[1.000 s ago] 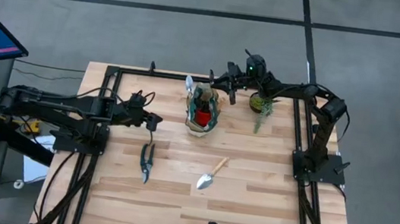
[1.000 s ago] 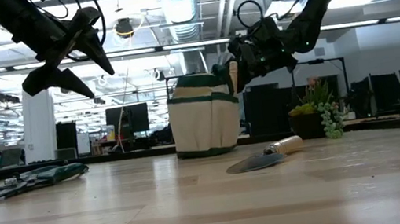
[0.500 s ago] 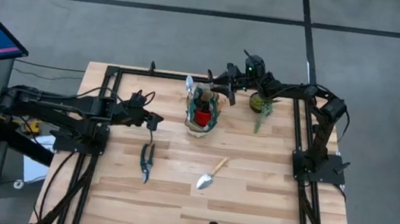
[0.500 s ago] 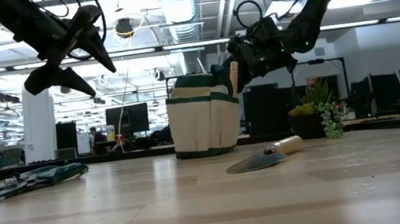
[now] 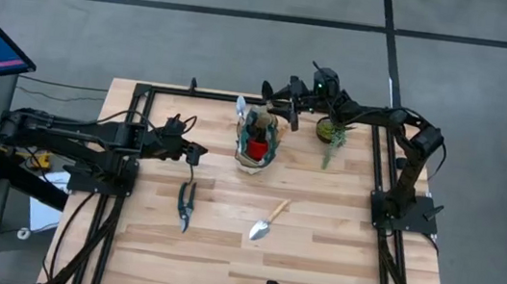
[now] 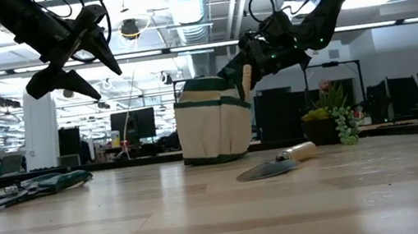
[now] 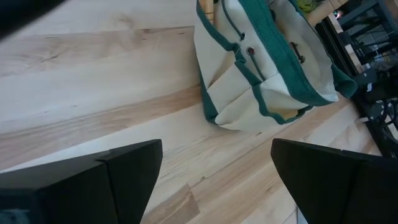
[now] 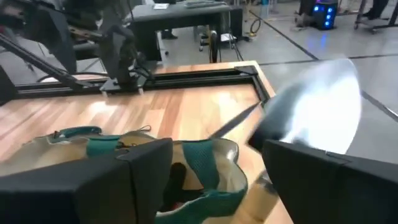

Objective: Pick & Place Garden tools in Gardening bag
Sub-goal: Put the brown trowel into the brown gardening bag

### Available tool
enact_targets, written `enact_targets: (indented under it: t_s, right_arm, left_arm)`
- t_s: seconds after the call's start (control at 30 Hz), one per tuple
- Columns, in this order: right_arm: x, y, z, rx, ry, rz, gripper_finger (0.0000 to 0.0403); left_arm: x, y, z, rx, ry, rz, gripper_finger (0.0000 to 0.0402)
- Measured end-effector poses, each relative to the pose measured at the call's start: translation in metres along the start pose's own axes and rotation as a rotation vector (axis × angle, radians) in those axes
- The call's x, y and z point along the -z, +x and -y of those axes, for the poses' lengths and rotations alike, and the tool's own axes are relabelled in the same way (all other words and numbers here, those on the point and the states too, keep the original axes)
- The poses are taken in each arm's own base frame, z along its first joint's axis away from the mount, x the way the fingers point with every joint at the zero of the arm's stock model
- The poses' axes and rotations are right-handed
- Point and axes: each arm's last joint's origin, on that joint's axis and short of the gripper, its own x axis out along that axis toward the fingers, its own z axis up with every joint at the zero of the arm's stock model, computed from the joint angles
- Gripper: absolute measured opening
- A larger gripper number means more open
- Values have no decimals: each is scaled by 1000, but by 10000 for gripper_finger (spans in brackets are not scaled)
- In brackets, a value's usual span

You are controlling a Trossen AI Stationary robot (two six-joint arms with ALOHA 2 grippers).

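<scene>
Pale wooden plank surface (image 5: 317, 257) with black frame rails, both dark arms reaching in from the sides.

Cream fabric tote with green-teal trim and pockets (image 5: 257, 148) standing upright at the far middle of the surface; red piece (image 5: 256, 149) visible inside, a silver trowel blade (image 5: 241, 108) poking up at the far rim. Soft walls, likely to sag or shift if nudged, so best to drop tools in from above without dragging on the rim.

Right gripper (image 5: 281, 100) above the tote's far-right edge, jaws apart, nothing clamped; blurred silver blade close in front of them in the right wrist view. Looks like a release into the bag, though cannot tell whether that tool is fully seated.

Left gripper (image 5: 196, 153) hovering well above the surface left of the tote, jaws apart and empty, near but clear of the shears.

Small potted green plant (image 5: 331, 135) just right of the tote, not part of the job.

Dark-handled pruning shears (image 5: 186, 203) flat on the surface, near-left of the tote, below the left gripper. Rigid metal, moderate weight, handles may pivot; best hold judged across both handles near the pivot.

Silver-headed trowel with light wooden handle (image 5: 268, 220) flat on the surface in front of the tote, well apart from the shears. Stiff, light, blade-heavy; take by the round handle close to the blade, smooth wood may roll or slip.
</scene>
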Motion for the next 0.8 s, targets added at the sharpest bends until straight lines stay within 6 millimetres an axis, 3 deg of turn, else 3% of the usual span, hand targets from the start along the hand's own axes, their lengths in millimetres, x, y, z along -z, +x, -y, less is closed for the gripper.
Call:
enact_targets:
  t_s: [0.57, 0.67, 0.8]
  right_arm:
    - [16, 5, -8, -14, 95, -136, 198]
    - [7, -1, -8, -2, 105, -111, 190]
    - [-23, -20, -9, 75, 43, -40, 188]
  left_arm:
    - [0, 0, 0, 1, 23, 0, 294]
    - [0, 0, 0, 1, 26, 0, 294]
    - [0, 0, 0, 1, 26, 0, 294]
